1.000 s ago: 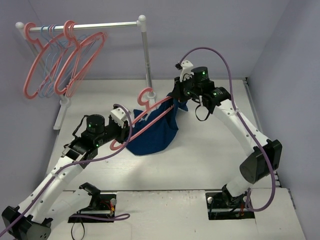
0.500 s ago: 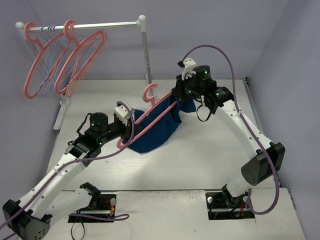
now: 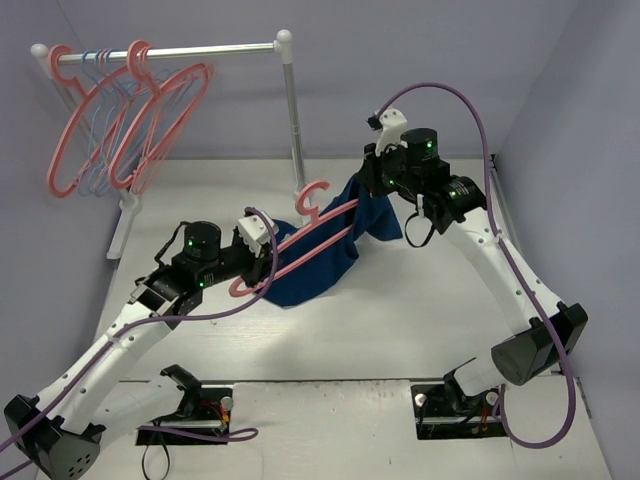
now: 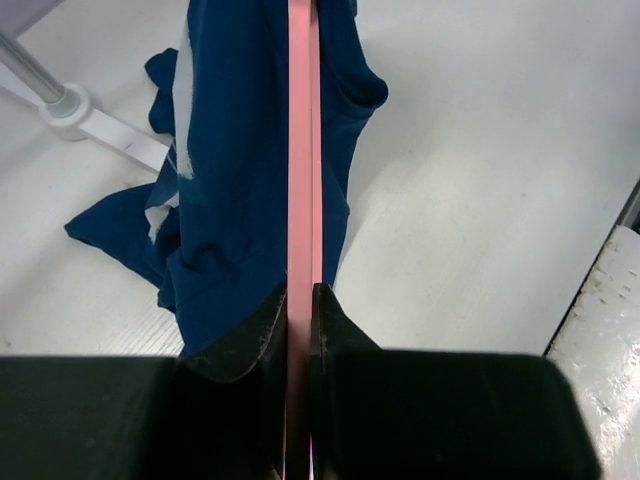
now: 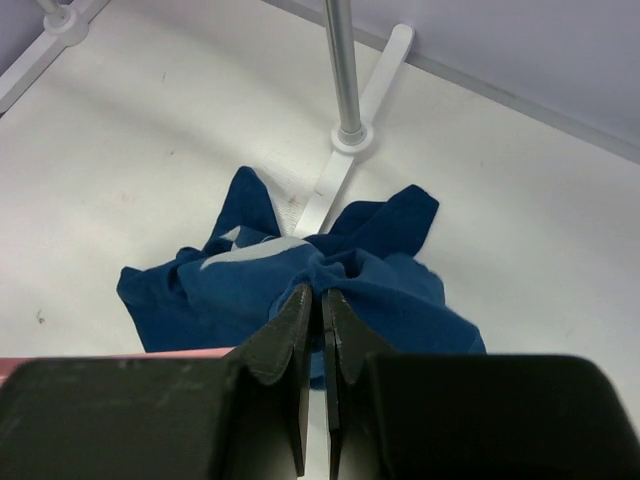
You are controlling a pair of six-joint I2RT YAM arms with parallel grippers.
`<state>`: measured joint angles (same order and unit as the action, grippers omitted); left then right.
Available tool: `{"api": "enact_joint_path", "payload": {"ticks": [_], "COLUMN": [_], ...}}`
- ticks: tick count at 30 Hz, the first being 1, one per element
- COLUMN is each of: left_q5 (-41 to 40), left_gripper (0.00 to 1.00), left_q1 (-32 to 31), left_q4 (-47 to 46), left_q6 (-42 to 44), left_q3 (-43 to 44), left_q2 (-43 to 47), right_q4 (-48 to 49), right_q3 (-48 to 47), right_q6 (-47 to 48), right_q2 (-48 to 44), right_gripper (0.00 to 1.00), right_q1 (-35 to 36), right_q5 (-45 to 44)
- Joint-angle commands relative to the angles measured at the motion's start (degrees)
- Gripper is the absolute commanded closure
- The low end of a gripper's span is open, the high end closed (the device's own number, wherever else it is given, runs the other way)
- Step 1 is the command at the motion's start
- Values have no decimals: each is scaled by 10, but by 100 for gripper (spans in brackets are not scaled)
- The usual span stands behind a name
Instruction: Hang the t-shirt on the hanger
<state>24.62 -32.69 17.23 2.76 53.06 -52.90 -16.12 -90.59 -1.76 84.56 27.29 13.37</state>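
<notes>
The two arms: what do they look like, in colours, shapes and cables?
Both the left arm and the right arm have white tube-like links between black rounded joints carrying small green lights. A purple cable loops loosely along each arm. Each wrist bears a white bracket. The jaws are black, tapering wedges.

The t-shirt (image 3: 325,268) is only partly on the hanger (image 4: 300,150) just before the rack post (image 3: 293,120); spare hangers (image 3: 140,58) are hung on the rail (image 3: 210,48), left of that post.
</notes>
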Motion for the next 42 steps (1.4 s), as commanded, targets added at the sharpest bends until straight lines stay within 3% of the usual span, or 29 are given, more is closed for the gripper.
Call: {"api": "enact_joint_path", "payload": {"ticks": [1, 10, 19, 25, 33, 37, 42], "left_q5": [41, 17, 93, 88, 75, 66, 64], "left_gripper": [100, 100, 100, 100, 100, 100, 100], "left_q1": [-5, -5, -5, -13, -17, -16, -15], "left_q4": [-29, -171, -216, -247, -252, -260, -309], "left_q6": [-6, -60, -75, -98, -105, -109, -126], "left_q3": [23, 5, 58, 55, 16, -10, -39], "left_q2": [-3, 0, -62, -49, -30, -32, -38], "right_q4": [42, 42, 42, 42, 41, 40, 36], "right_q3": [13, 2, -84, -17, 22, 21, 19], "right_q6": [-1, -44, -62, -46, -35, -28, -11], "right_q2": [-19, -11, 5, 4, 0, -2, -14], "right_gripper": [99, 99, 99, 99, 98, 90, 61], "right_q1": [-1, 21, 58, 60, 42, 36, 18], "right_q5": [17, 65, 97, 30, 36, 38, 40]}}
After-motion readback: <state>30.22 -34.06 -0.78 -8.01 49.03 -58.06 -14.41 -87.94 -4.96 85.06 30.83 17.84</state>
